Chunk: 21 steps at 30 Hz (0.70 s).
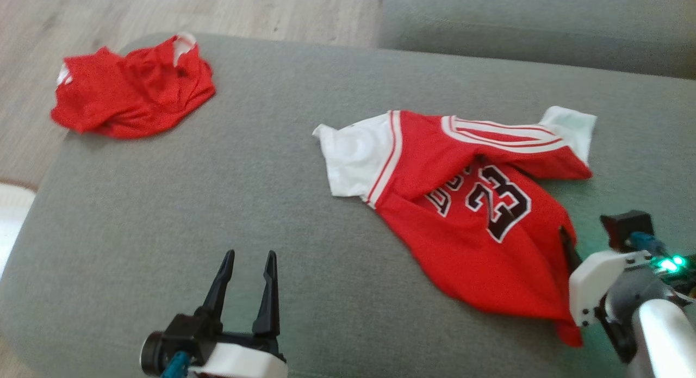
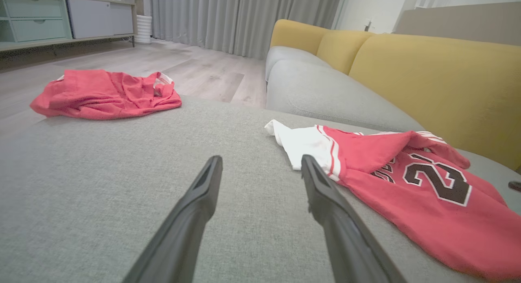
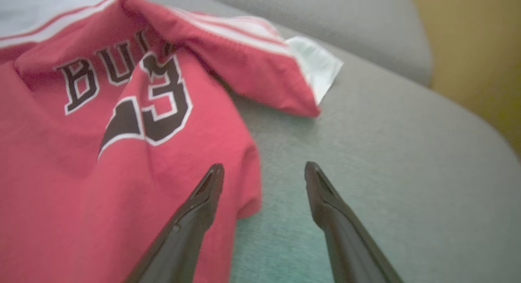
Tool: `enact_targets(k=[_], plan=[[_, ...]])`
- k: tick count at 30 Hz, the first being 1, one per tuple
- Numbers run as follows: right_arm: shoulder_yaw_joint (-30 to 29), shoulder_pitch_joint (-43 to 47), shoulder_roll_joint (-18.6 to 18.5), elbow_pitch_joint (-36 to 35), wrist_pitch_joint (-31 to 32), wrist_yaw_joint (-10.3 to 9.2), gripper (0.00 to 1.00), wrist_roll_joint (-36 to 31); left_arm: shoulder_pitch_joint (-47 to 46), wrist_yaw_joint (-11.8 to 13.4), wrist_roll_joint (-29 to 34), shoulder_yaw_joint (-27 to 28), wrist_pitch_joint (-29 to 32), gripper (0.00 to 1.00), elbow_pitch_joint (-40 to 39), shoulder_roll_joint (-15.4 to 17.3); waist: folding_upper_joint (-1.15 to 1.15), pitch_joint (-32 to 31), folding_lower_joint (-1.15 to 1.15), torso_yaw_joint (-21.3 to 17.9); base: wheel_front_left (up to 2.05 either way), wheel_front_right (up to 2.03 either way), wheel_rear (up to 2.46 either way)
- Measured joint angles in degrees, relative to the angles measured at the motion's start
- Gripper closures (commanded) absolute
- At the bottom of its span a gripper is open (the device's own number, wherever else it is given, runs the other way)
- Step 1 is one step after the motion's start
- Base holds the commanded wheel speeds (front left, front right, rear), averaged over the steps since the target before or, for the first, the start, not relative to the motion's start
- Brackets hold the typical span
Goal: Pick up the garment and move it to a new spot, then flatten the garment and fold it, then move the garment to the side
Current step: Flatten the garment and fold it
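Note:
A red jersey [image 1: 467,242] with white sleeves and a black 23 lies rumpled on the grey cushion [image 1: 217,193], right of centre, its top edge folded over. In the right wrist view my right gripper [image 3: 264,165] is open at the jersey's [image 3: 81,173] near right edge, with one finger over the red cloth and the other over bare cushion. One of its dark fingers [image 1: 566,246] shows beside the hem in the head view. My left gripper [image 1: 250,254] is open and empty above the cushion, left of the jersey's white sleeve [image 2: 305,144].
A second red garment [image 1: 130,92] lies crumpled at the cushion's far left corner, near the edge. Beyond the cushion are a grey sofa seat [image 1: 544,24] with yellow backs [image 2: 427,71] and wooden floor [image 1: 163,8]. Bare cushion lies between the two garments.

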Motion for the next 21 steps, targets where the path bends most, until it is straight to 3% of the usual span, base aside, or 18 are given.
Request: enact_targets(k=[3, 4, 5, 6, 8, 9, 10, 11, 16, 21], plan=[[1.1, -1.0, 0.0, 3.4, 0.7, 0.0, 0.0, 2.0, -0.4, 0.0, 0.0, 0.0, 0.0, 0.0, -0.1, -0.1, 0.0, 0.7, 0.0, 1.1, 0.0, 0.0, 0.0], [1.6, -1.2, 0.0, 4.8, 1.4, 0.0, 0.09, 3.2, -0.5, 0.0, 0.0, 0.0, 0.0, 0.0, -0.1, -0.1, 0.0, 1.0, 0.0, 1.5, 0.0, 0.0, 0.0], [2.1, -1.2, -0.1, 5.9, 1.8, 0.0, 0.2, 4.3, -0.6, 0.1, 0.0, 0.1, 0.0, 0.0, -0.1, -0.1, 0.0, 1.3, 0.0, 2.0, 0.0, 0.0, 0.0], [2.5, -1.2, -0.1, 6.8, 2.0, 0.0, 0.46, 5.5, -0.6, 0.2, 0.0, 0.1, 0.0, 0.0, 0.0, -0.2, 0.0, 1.5, 0.0, 2.3, 0.0, 0.0, 0.0], [3.3, -1.6, -0.5, 7.6, 1.9, 0.0, 0.69, 7.4, -0.6, 0.2, 0.0, 0.1, 0.0, 0.0, 0.0, -0.3, 0.0, 1.9, 0.0, 2.7, 0.0, 0.0, 0.0], [3.7, -2.2, -0.9, 8.0, 1.8, 0.0, 0.69, 7.9, -0.6, 0.2, 0.0, 0.1, 0.0, 0.0, 0.0, -0.3, 0.0, 1.9, -0.01, 2.8, 0.0, 0.0, 0.0], [4.0, -2.8, -1.4, 8.4, 1.3, 0.0, 0.81, 8.3, -0.6, 0.2, 0.0, 0.2, 0.0, 0.0, 0.1, -0.4, 0.0, 1.9, 0.0, 2.8, 0.0, 0.0, 0.0], [4.4, -3.3, -1.9, 8.8, 0.7, 0.0, 1.0, 8.3, -0.6, 0.2, 0.0, 0.2, 0.0, 0.0, 0.1, -0.5, 0.0, 1.8, 0.0, 2.8, 0.0, 0.0, 0.0], [3.9, -5.0, -3.3, 8.0, -3.3, 0.0, 1.0, 8.3, -0.6, 0.2, 0.0, 0.3, -0.1, 0.0, 0.3, -0.5, 0.0, 1.2, -0.01, 2.3, 0.0, 0.0, 0.0], [1.0, -6.5, -5.2, 0.3, -4.8, 0.0, 1.0, 8.0, -0.6, 0.2, 0.0, 0.5, -0.1, 0.0, 0.4, -0.5, 0.0, 0.0, -0.01, 1.8, 0.0, 0.0, 0.0]])
